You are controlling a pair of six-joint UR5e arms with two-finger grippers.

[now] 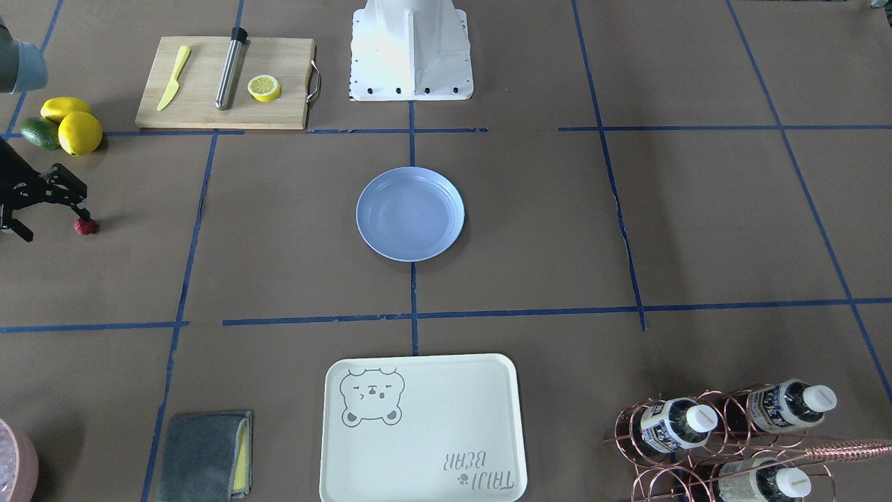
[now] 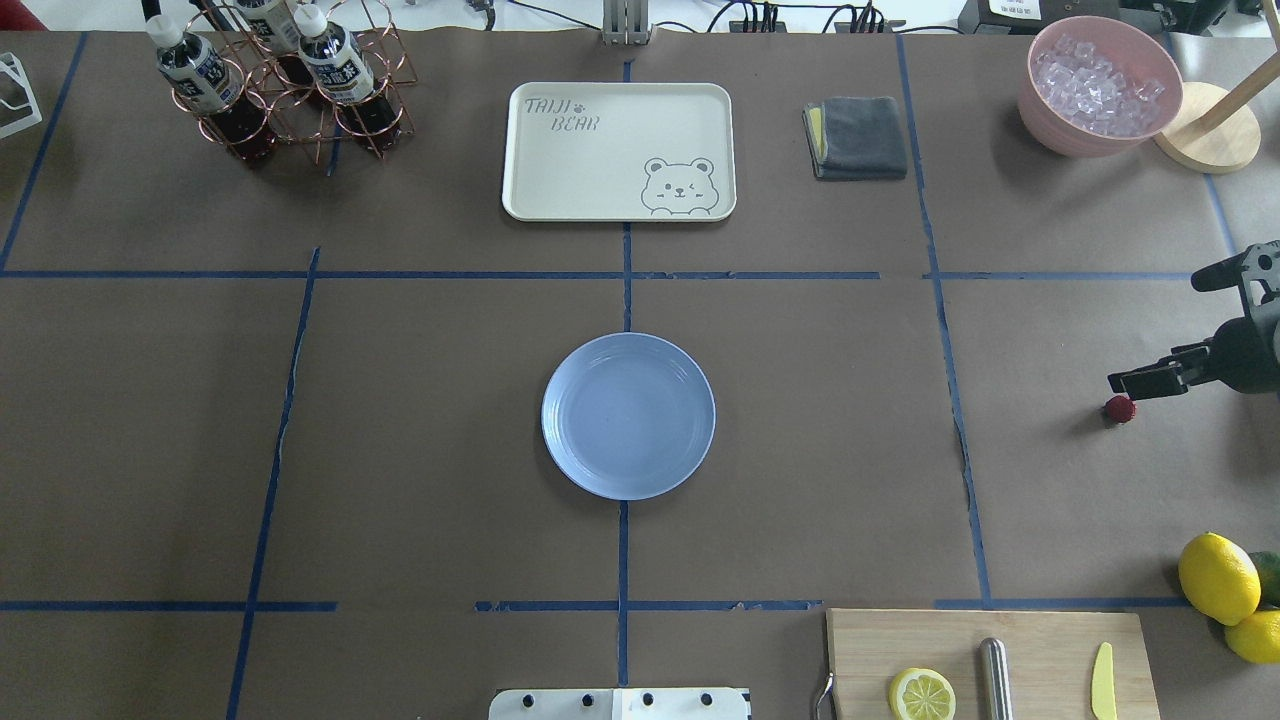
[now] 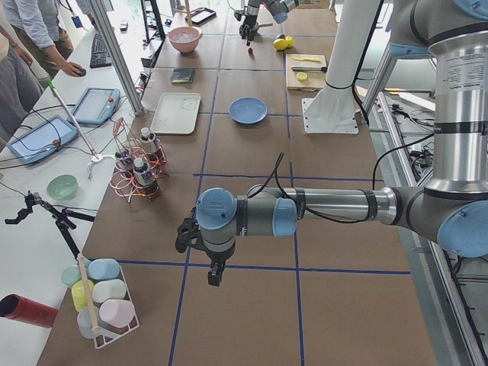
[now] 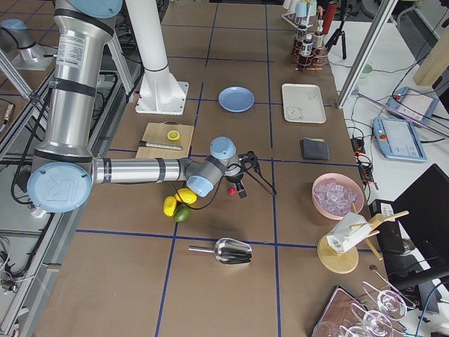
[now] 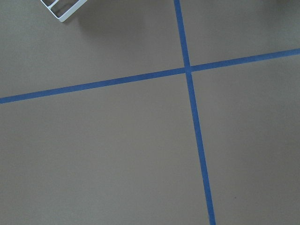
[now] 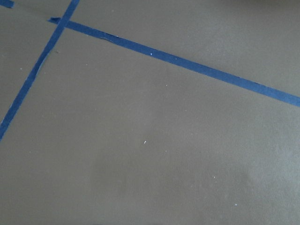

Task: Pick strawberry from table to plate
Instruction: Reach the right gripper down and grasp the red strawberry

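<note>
The strawberry (image 1: 86, 226) (image 2: 1119, 408), small and dark red, lies on the brown table (image 1: 293, 265) far out on my right side. My right gripper (image 1: 54, 223) (image 2: 1150, 374) hangs over it, open, with one fingertip (image 1: 82, 212) just above the berry and the other farther out. The light-blue plate (image 1: 410, 214) (image 2: 628, 415) sits empty at the table's centre, well away from the berry. My left gripper (image 3: 210, 263) hovers high over bare table at the opposite end; I cannot tell whether it is open or shut. Both wrist views show only paper and blue tape, but for the corner of a white rack in the left one.
Two lemons and an avocado (image 1: 37, 132) lie close behind the right gripper. A cutting board (image 1: 223, 82) holds a yellow knife, a steel rod and a lemon half. The cream bear tray (image 1: 421, 429), grey cloth (image 1: 205, 457), bottle rack (image 1: 725, 432) and pink ice bowl (image 2: 1100, 85) line the far edge.
</note>
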